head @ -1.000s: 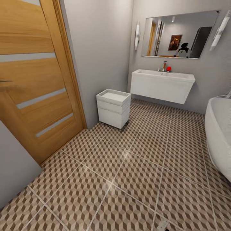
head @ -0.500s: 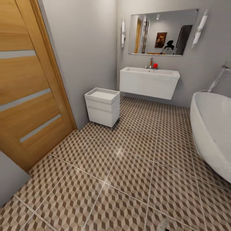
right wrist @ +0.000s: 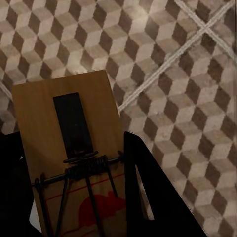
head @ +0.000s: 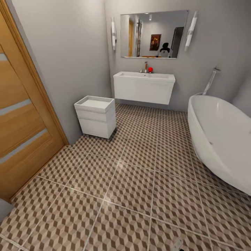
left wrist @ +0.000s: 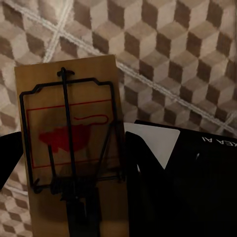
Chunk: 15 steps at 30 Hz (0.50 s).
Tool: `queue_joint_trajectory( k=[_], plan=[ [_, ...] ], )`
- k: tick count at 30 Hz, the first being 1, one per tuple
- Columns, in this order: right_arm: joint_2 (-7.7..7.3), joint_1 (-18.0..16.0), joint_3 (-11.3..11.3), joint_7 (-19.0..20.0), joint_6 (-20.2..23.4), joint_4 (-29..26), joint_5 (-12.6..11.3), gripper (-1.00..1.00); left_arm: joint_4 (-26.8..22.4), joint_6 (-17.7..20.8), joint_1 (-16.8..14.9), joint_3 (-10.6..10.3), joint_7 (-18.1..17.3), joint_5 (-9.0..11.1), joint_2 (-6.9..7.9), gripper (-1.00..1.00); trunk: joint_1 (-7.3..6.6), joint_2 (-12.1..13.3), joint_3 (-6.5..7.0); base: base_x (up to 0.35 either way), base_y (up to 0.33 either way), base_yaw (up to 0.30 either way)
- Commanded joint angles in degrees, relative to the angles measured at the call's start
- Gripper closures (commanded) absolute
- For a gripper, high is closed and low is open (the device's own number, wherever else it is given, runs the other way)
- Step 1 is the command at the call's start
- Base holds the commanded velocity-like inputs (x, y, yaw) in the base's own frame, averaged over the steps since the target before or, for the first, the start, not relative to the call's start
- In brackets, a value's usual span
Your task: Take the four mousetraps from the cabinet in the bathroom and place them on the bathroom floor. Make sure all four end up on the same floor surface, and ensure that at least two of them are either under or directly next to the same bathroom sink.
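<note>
A tan wooden mousetrap (left wrist: 69,148), with dark wire frame and a red mark, is sitting between the dark fingers of the left tool (left wrist: 69,163), hanging above the bathroom floor (left wrist: 163,44); a second mousetrap (right wrist: 74,163), showing a black plate, a coiled spring and a red mark, is sitting likewise in the right tool (right wrist: 74,187); the cube-patterned bathroom floor (head: 132,181) is spreading toward the white sink (head: 144,85), which is hanging on the far wall.
</note>
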Motion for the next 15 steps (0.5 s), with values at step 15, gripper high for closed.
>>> queue_joint_trajectory(
  k=[15],
  plan=[
    [-0.01,0.0,0.5,0.2,-0.1,0.0,-0.5,1.00,0.1,0.1,-0.1,-0.1,-0.2,0.3,0.02,1.00,0.00,0.0,-0.30,0.000,0.000,-0.190]
  ],
)
